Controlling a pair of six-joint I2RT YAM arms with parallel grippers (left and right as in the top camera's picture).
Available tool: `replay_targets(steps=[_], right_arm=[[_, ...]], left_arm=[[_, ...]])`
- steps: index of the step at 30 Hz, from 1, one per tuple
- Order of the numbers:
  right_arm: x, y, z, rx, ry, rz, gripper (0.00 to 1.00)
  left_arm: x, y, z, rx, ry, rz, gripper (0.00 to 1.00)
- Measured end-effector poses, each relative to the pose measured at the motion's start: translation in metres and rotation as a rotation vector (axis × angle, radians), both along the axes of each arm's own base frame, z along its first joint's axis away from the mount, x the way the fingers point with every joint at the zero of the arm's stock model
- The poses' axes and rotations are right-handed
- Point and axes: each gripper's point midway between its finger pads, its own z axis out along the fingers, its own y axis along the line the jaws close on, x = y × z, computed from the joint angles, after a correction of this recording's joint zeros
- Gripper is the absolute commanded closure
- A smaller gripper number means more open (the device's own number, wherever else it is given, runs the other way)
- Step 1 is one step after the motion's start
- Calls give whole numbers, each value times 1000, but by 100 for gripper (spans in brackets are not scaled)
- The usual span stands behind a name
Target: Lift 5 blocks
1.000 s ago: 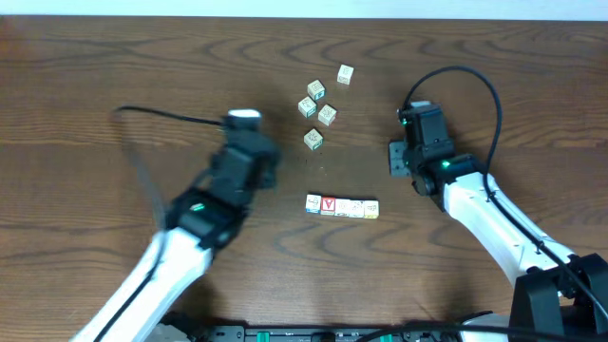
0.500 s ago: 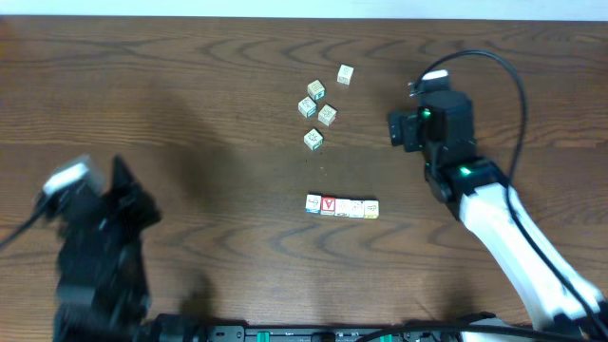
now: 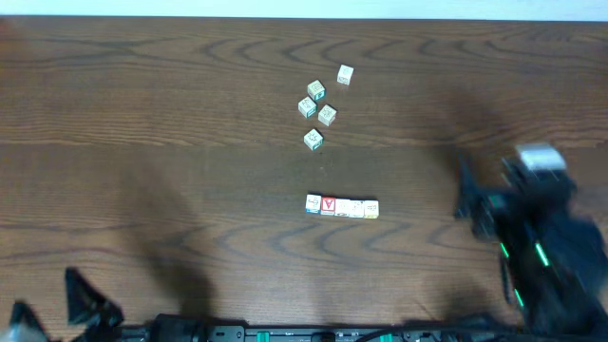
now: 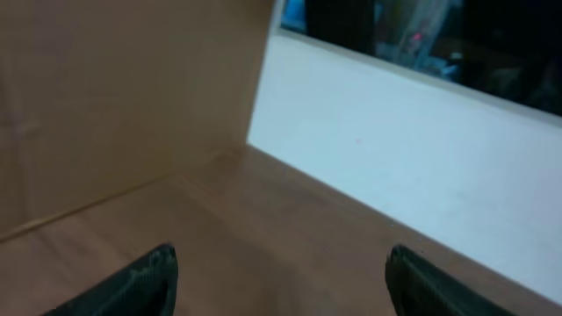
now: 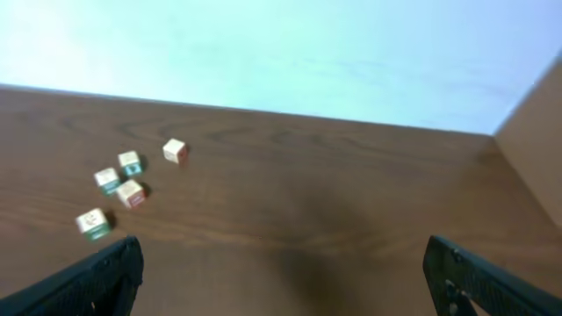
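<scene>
Back from the blocks, left tool and right tool, both agape (empty)

Bare table left, right and front of the block row; loose cubes near its far side.

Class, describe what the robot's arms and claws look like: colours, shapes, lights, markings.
The left claw and right claw each have two black fingers with blunt tips. From above, the right arm is blurred black, with a pale grey cap and small green lights. Of the left arm only dark pointed parts show. No markings are legible.
</scene>
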Motion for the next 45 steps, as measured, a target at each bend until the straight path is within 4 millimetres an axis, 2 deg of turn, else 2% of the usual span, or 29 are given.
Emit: replay_targets(steps=[2, 4, 8, 12, 17, 21, 22, 24, 28, 37, 42, 45], right_arm=[[-34, -10, 12, 43, -69, -11, 1], [-59, -18, 16, 77, -115, -19, 1], [-106, -33, 1, 149, -127, -50, 1], [-135, -42, -9, 208, -140, -69, 1], [-174, -56, -4, 284, -159, -131, 7], [-211, -66, -1, 303, -163, -217, 4], [-219, -68, 1, 303, -176, -235, 1], [-231, -69, 9, 298, -214, -270, 1], [-237, -66, 10, 288, -228, -299, 1], [-212, -62, -14, 264, -129, -296, 1], [-215, -60, -38, 244, -27, -301, 1], [-216, -60, -40, 243, -16, -301, 1]], left_arm=[[-16, 3, 3, 4, 17, 8, 23], [-32, 5, 7, 5, 21, 12, 23], [-67, 10, 16, 4, 7, 16, 23], [-101, 14, 17, 2, 5, 18, 23], [-134, 18, 7, -18, 19, 20, 23], [-158, 20, 2, -35, 9, 20, 23], [-163, 21, 1, -41, 1, 21, 23], [-171, 22, 3, -58, -30, 18, 23], [-174, 24, 4, -76, -56, -1, 23], [-164, 28, 2, -104, -49, -46, 23], [-164, 28, 2, -111, -52, -48, 23], [-164, 28, 2, -111, -52, -48, 23]])
